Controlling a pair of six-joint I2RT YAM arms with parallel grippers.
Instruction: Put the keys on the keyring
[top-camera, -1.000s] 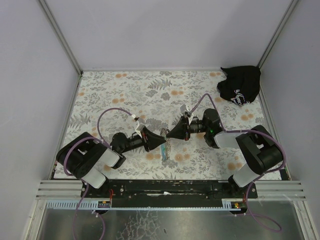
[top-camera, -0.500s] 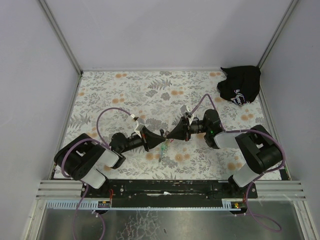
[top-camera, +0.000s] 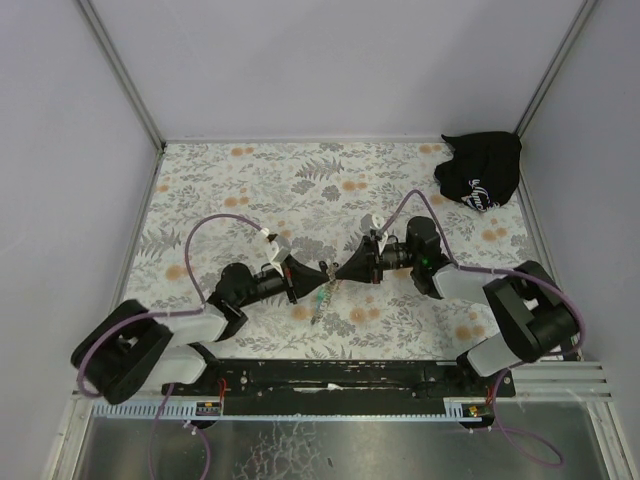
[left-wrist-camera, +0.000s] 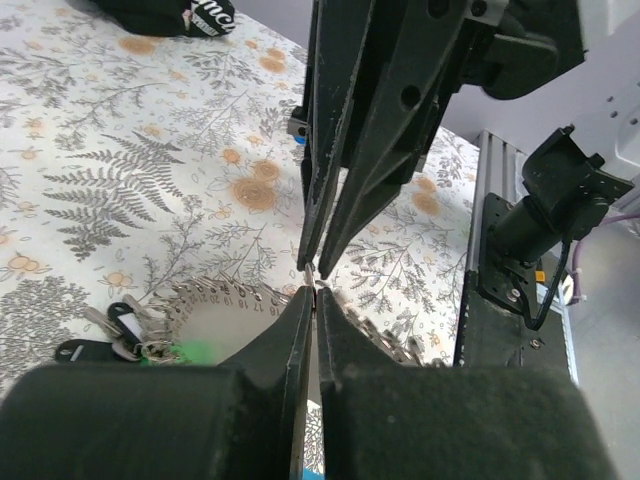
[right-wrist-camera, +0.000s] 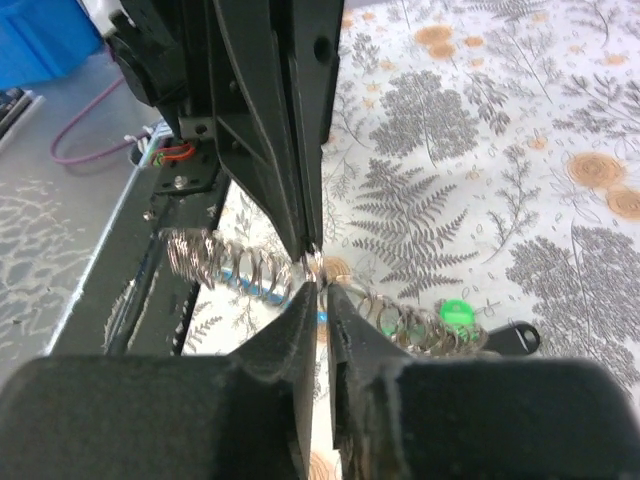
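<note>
My two grippers meet tip to tip above the middle of the flowered table. The left gripper (top-camera: 325, 279) (left-wrist-camera: 313, 292) is shut, pinching a thin metal ring of the keyring (top-camera: 320, 299). The right gripper (top-camera: 339, 276) (right-wrist-camera: 320, 285) touches the same ring with its jaws a slit apart. The coiled cord (left-wrist-camera: 215, 297) (right-wrist-camera: 232, 264) sags below the tips, with the green piece (left-wrist-camera: 186, 350) (right-wrist-camera: 455, 313) and a bit of light-blue strap (right-wrist-camera: 252, 287). Small dark tabs (left-wrist-camera: 112, 325) hang on the cord. I cannot make out the keys.
A black cloth bag with white print (top-camera: 480, 171) (left-wrist-camera: 170, 12) lies in the far right corner. Grey walls close in the table on three sides. The aluminium rail (top-camera: 340, 375) with both arm bases runs along the near edge.
The left jaws have closed on the ring and the right jaws have parted a little. The left arm's rear links have swung down and left. The hanging keyring shifted slightly left.
</note>
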